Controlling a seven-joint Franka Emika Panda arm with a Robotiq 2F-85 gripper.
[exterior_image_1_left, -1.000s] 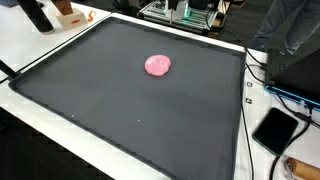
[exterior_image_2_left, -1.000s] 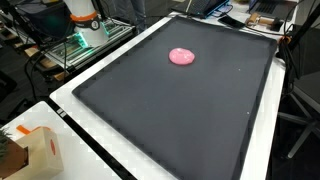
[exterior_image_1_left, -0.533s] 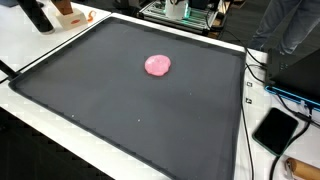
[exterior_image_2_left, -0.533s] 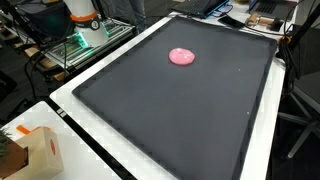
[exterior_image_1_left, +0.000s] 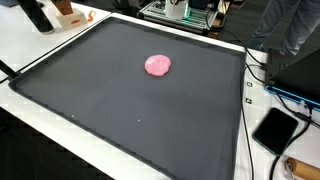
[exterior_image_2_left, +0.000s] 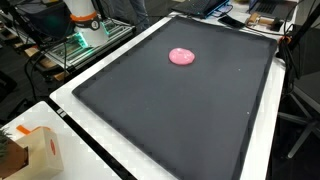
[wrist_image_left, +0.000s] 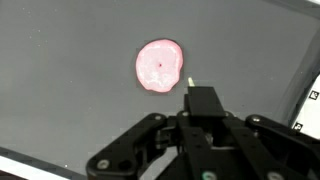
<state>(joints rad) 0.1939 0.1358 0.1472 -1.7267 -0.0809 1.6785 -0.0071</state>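
Dark mat (wrist_image_left: 60, 110), pink blob (wrist_image_left: 158, 66) beyond pincer (wrist_image_left: 204, 105)

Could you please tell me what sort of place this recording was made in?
Probably a lab or workshop: a large dark mat on a white table, a wire equipment rack beside it, and cables trailing along the edge.

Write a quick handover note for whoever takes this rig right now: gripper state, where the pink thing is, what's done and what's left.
Gripper: seen only in the wrist view, above the mat, holding a thin, pale-tipped tool; its jaws are closed on it.
Pink blob: flat, round, lying alone on the dark mat, toward the far side in both exterior views. In the wrist view it sits just ahead of the gripper, apart from it.
Done: tool grasped; the blob has a small hole in its middle.
Left: likely moving clear of the blob.
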